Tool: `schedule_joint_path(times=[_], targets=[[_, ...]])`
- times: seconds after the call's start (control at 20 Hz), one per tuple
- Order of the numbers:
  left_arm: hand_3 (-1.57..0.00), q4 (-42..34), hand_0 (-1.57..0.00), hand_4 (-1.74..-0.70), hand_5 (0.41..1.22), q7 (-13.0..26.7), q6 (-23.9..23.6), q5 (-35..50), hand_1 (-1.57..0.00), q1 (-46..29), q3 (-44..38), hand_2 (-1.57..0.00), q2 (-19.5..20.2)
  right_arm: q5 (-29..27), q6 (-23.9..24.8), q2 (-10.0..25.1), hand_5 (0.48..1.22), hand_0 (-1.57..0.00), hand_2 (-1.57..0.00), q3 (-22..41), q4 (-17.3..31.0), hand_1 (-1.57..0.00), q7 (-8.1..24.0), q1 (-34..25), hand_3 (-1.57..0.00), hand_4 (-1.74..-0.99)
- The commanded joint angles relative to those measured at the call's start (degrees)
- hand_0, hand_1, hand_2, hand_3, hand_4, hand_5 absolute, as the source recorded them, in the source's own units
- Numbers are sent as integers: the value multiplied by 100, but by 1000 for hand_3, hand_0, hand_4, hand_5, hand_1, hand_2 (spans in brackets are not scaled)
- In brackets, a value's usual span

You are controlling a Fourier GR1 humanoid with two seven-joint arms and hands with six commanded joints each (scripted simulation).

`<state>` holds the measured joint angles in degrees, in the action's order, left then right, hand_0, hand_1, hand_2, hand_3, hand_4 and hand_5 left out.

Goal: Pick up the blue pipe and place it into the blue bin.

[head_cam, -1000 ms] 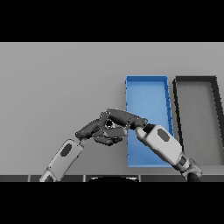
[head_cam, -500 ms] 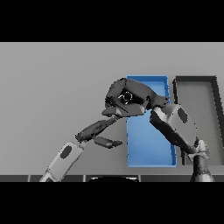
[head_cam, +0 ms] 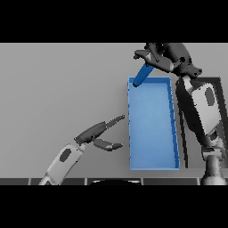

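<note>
1. Head view, now. Right hand [head_cam: 167, 57] is raised over the far end of the bin [head_cam: 153, 167], fingers curled round the upper end of the pipe [head_cam: 143, 75]. The pipe hangs tilted below and to the left of those fingers, its free end over the bin's far-left corner. Whether that end touches the rim I cannot tell.

2. Left hand [head_cam: 99, 134] sits low, left of the bin and well apart from the pipe. Its fingers are straight, thumb spread below them — holding nothing.

3. A dark bin [head_cam: 220, 82] lies beyond the right forearm, mostly hidden by it.

4. Change against half a second ago: the right hand has moved up and away, from above the far half of the bin's left edge to its far end. The pipe, then lost among the fingers, now shows plainly beneath them.

5. Change against one second ago: both hands were then together just left of the bin. They are now far apart, and the left has kept roughly its place.

6. Meaning for the task — pick-up judged done, carry nearly done. The pipe is at the bin's corner rather than its middle, so a release here risks it catching the rim or falling outside. A shift toward the bin's centre before letting go looks safer.
</note>
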<state>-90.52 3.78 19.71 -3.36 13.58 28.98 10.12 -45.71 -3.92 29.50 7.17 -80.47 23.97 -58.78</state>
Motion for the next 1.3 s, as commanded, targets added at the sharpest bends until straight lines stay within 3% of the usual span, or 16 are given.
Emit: schedule_joint_path(times=[0.0,0.2,0.45,0.55,0.75,0.8,0.85,0.9,1.0,1.05,1.1,1.2,1.25], targets=[[1,22,1,-906,489,-1,3,0,1,-11,-13,1,15,85,8,-33,1124,-1571,-1571,-13,176,-1571,57,80,-1571,-1739],[1,85,1,-894,483,59,-12,36,1,31,-78,1,5,418,122,-97,1122,-1571,-1571,8,252,-1571,258,939,-1571,-1740],[1,83,1,-887,466,-23,-5,-2,1,10,-28,1,-7,676,580,-222,1120,-1571,-1571,86,71,-1571,987,1868,-1571,-1741],[1,75,1,-881,463,-58,-14,-4,1,-11,-40,1,12,682,644,-127,1122,-1571,-1571,264,67,-1571,1095,2112,-1571,-1741],[1,45,1,-884,460,-40,-15,38,1,-18,-37,1,-23,794,496,-45,1114,-1571,-1571,680,232,-1571,1095,2575,-1571,-1591],[1,49,1,-885,457,-6,-5,40,1,-12,-30,1,-25,723,560,47,1110,-1571,-1571,896,375,-1571,1093,2600,-1330,-1599],[1,-7,1,-886,455,67,-10,77,1,-4,-46,1,-26,531,859,125,1133,-1563,-1393,1060,377,-1459,932,2656,-1122,-1547],[1,31,1,-886,453,57,-8,60,1,0,-42,1,-22,351,1023,161,1150,-1306,-1114,1155,387,-1167,835,2673,-897,-1503],[1,-24,1,-885,453,81,-25,47,1,-25,-10,1,-38,184,1263,292,1176,-836,-712,1437,608,-746,846,2564,-574,-1392],[1,-19,1,-886,454,118,-57,15,1,-27,-8,1,-39,87,1294,284,1157,-668,-570,1593,727,-597,958,2548,-459,-1338],[1,36,1,-888,453,120,-56,34,1,12,-50,1,-31,-109,1207,500,1141,-534,-456,1985,784,-477,1022,2501,-367,-1285],[1,16,1,-891,452,166,-53,53,1,17,-46,1,-44,-560,1164,971,1028,-342,-291,2964,987,-305,1098,2157,-234,-1208],[1,-22,1,-893,454,109,-41,52,1,-23,-23,1,-31,-498,1083,1037,975,-273,-233,3173,1007,-244,1098,2078,-187,-1179]])
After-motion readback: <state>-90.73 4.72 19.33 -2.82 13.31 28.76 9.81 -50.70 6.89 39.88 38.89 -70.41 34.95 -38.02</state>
